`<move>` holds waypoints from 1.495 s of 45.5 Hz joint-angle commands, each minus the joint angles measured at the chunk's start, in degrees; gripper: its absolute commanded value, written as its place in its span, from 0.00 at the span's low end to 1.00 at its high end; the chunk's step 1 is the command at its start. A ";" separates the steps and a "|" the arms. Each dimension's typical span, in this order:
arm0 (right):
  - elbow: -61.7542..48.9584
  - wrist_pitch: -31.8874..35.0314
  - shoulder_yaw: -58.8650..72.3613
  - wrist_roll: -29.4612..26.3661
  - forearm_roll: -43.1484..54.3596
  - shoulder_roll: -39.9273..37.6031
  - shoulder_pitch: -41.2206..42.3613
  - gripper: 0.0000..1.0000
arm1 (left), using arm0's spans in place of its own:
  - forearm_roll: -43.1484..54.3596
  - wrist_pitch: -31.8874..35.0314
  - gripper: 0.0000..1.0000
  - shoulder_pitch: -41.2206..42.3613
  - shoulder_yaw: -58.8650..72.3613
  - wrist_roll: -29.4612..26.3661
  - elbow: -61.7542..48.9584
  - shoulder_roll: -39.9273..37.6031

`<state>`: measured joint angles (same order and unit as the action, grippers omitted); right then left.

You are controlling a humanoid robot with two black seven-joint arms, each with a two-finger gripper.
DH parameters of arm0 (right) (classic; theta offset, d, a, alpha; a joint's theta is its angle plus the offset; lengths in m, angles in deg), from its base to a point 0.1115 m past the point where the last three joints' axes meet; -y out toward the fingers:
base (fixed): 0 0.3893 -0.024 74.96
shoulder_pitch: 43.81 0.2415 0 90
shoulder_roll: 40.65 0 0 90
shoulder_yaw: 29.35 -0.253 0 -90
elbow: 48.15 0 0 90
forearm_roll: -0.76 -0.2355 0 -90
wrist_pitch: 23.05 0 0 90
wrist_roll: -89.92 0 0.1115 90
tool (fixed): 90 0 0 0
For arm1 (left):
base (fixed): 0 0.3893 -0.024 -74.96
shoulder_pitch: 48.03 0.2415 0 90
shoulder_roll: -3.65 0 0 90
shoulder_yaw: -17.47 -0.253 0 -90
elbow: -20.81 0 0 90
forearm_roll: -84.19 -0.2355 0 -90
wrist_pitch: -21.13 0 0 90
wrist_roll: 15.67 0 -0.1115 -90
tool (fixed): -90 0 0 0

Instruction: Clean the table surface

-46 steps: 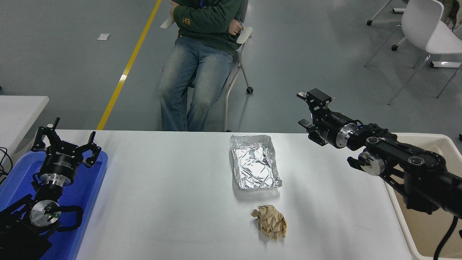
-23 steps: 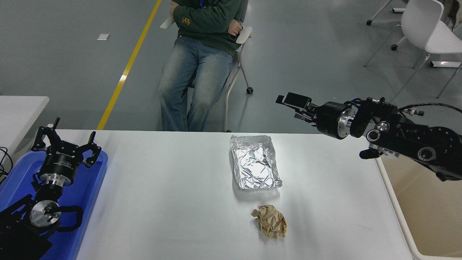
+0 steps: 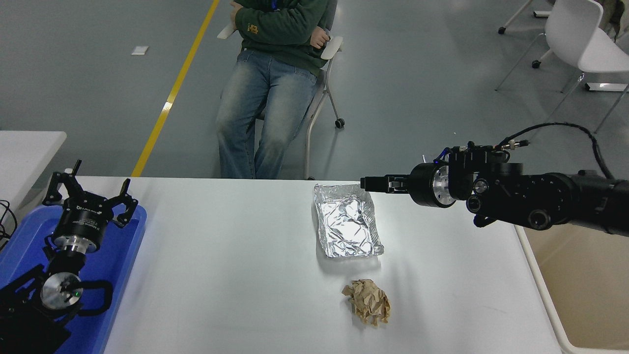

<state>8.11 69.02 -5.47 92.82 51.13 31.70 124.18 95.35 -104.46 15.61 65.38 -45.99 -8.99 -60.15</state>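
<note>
Right gripper [image 3: 366, 184] hovering over far right corner of foil tray [image 3: 348, 227], finger spread not discernible, holding nothing visible. Table surface [image 3: 236, 265] carrying tray and crumpled brown paper [image 3: 367, 307] nearer. Left gripper [image 3: 88, 194] spread wide, empty, sitting over blue tray [image 3: 120, 255].

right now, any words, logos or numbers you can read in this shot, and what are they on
Left gripper: white lettering on its black body at about, too small and blurred to read.
Person's green sweatshirt: a small yellow emblem on the sleeve, not readable.
Foil tray, crumpled brown paper, blue tray, beige bin, table and right gripper: no text visible.
</note>
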 commanded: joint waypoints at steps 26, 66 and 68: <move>-13.28 5.93 3.72 -14.07 -13.98 14.83 -3.37 0.99 | 0.01 -0.01 1.00 0.00 0.00 0.00 0.00 0.00; -28.31 7.87 3.63 -14.07 -13.80 17.65 -12.07 0.91 | 0.01 -0.01 1.00 0.00 0.00 0.00 0.00 0.00; -28.14 7.87 3.45 -14.16 -13.89 17.65 -12.07 0.91 | 0.01 0.00 1.00 0.00 0.00 0.00 0.00 0.00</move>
<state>-18.67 76.59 -1.63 78.78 37.33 49.24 113.30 95.35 -104.46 15.61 65.38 -45.99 -8.99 -60.15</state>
